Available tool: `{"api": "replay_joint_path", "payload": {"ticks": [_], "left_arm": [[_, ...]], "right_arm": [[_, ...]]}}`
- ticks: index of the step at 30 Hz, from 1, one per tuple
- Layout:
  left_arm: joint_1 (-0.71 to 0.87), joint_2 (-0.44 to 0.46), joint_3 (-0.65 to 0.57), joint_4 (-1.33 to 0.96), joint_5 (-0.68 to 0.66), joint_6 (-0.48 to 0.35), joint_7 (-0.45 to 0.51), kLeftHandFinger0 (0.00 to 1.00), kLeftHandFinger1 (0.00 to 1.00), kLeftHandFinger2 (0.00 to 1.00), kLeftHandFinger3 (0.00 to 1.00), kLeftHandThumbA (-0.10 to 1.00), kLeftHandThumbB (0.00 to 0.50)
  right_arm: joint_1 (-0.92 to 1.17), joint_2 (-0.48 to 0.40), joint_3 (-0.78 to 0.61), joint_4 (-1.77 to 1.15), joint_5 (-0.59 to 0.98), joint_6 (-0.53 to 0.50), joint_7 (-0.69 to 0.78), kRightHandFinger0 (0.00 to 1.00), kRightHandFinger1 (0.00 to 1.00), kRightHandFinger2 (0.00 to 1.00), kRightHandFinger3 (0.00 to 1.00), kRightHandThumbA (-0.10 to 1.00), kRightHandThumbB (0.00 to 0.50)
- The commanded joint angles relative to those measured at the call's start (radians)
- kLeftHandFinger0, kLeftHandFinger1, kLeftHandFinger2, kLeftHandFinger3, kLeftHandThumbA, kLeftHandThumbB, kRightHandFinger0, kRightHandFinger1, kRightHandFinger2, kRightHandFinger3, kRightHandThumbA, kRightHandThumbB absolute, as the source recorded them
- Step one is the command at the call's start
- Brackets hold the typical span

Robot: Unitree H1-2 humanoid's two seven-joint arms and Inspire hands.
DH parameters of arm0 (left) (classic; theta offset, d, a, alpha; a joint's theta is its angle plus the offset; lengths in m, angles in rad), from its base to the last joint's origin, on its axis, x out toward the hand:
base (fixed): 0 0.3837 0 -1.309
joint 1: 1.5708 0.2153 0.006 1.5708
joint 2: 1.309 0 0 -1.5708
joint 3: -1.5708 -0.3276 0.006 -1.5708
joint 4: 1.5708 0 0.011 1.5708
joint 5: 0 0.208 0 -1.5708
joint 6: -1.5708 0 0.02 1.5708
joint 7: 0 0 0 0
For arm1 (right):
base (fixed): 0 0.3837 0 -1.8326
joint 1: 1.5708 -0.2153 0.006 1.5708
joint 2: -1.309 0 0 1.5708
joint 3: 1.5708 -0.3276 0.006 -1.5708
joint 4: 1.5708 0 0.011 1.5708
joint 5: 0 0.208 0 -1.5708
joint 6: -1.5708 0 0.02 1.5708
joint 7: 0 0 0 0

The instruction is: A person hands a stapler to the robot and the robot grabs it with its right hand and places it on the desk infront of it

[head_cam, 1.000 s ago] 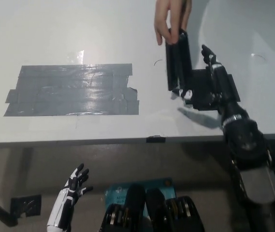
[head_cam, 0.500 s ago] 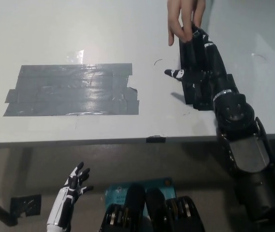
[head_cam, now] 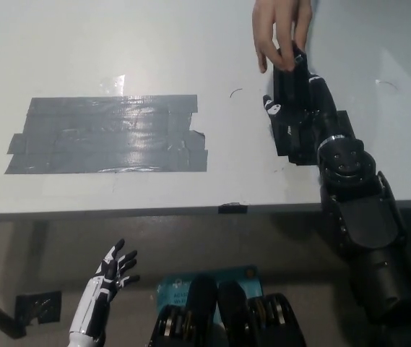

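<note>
While the handover is under way, conditions are:
Surface: plain white surface, grey tape patch at its left.
Right hand: black right hand wrapped around the long black stapler.
Person's hand: gripping the stapler's far end.
Left hand: white left hand released, low, idle.
Procedure: secure the hold before withdrawing.

Lab or test bench, plain white desk marked near its front edge with a patch of grey duct tape, bare floor below, humanoid robot rig facing it
</note>
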Motion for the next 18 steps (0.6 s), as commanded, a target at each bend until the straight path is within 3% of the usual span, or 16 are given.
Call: {"api": "replay_joint_path", "payload": {"ticks": [1,7,14,17,18], "left_arm": [[-0.007,0.007,0.008,-0.031,-0.01,-0.001,-0.006,0.83,0.9,0.87,1.0,1.0,0.406],[-0.008,0.01,0.005,-0.03,-0.009,-0.003,-0.011,0.82,0.88,0.84,1.0,1.0,0.419],[-0.02,0.013,0.005,-0.027,-0.004,-0.004,-0.009,0.8,0.86,0.83,0.97,1.0,0.406],[-0.022,0.013,0.006,-0.027,-0.008,-0.001,-0.011,0.81,0.87,0.84,0.98,1.0,0.4],[-0.02,0.014,0.004,-0.028,-0.005,-0.001,-0.011,0.81,0.87,0.85,0.98,1.0,0.405]], "right_arm": [[-0.024,-0.016,0.002,-0.059,0.015,0.036,0.013,0.09,0.52,0.84,0.84,-0.1,0.172],[-0.009,-0.026,0.022,-0.133,0.002,0.061,0.028,0.11,0.54,0.86,0.87,-0.1,0.167],[-0.042,-0.051,0.07,-0.268,-0.014,0.134,0.089,0.07,0.53,0.86,0.89,-0.1,0.125],[-0.055,-0.086,0.15,-0.333,-0.031,0.172,0.174,0.15,0.56,0.87,0.86,-0.1,0.148],[-0.058,-0.103,0.199,-0.346,-0.057,0.193,0.208,0.11,0.54,0.86,0.87,-0.1,0.159]]}}
